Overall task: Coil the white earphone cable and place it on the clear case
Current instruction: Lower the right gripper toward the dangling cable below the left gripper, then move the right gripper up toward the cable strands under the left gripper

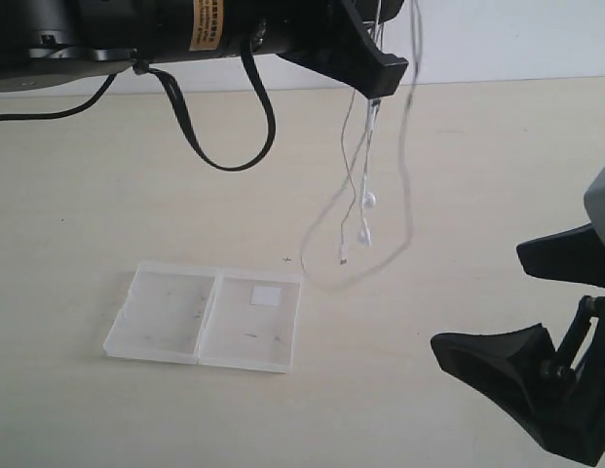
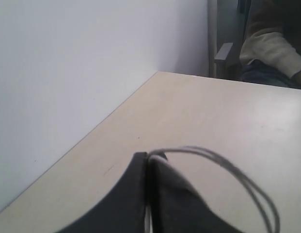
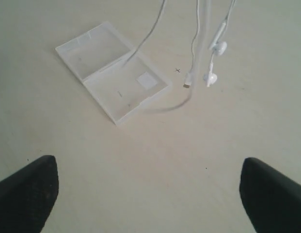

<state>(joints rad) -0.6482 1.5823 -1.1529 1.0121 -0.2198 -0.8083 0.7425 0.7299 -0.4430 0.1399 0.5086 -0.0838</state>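
The table (image 1: 107,195) carries nothing but the case, so nothing would stop a wire that was dropped or flung. The left fingers (image 1: 378,86) are held high above it and pressed together on the white earphone cable (image 1: 372,127). In the left wrist view two strands are seen arching out of the closed tips. The right fingers (image 1: 497,361) are spread wide and empty, low at the near right and well apart from the wire. The clear case (image 1: 205,317) lies open and flat, left of the hanging wire rather than under it.

The cable is not yet coiled and hangs in long, loose loops. Whether the lowest loop touches the table cannot be told.

- **Slipping:** so thin a wire could slip out of the pinch if it were tugged.
- **Missed grasp:** a swinging strand could be missed by the right fingers, or only one strand of several caught, which would tangle the loops.
- **Shifted case:** the case looks light and could be pushed off its spot by a dragged loop.
- **Uncoiling:** the earbuds (image 1: 369,200) are probably heavy enough to pull a slack coil open again once it is released.
- **Snagging:** the plug (image 1: 343,259), dangling lowest, could be snagged on the case's rim.
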